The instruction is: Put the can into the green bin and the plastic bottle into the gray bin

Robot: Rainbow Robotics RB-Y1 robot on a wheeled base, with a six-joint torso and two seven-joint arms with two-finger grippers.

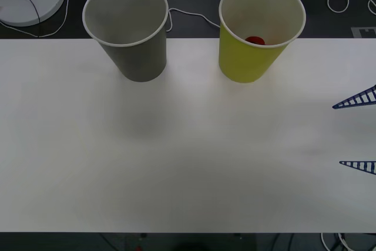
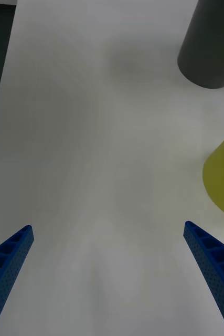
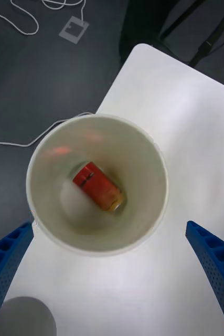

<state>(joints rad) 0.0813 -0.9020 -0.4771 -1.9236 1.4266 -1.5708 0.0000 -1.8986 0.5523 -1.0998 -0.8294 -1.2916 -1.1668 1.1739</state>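
**Can down in the green bin, my left gripper above it**

My left gripper (image 3: 112,273) hangs directly over the green bin (image 3: 159,210), fingers spread wide and holding nothing. Straight beneath it the can (image 3: 98,186) lies on its side on the cup's floor, its long axis slanting across the bottom, red end towards one wall and orange-gold end towards the other. From the front, a patch of red (image 1: 254,40) shows just above the green bin's near rim. That half of the task looks done to me.

My right gripper (image 1: 358,133) sits at the table's right edge, fingers well apart and empty, pointing across the bare white table (image 1: 176,163) towards the cups. The gray bin (image 1: 126,24) stands just beside the green one, to its left, upright and, as far as I can see in, with nothing inside. I see no plastic bottle on the table, so I cannot tell which arm lies nearer to it. Between my right gripper and either cup nothing stands in the way.
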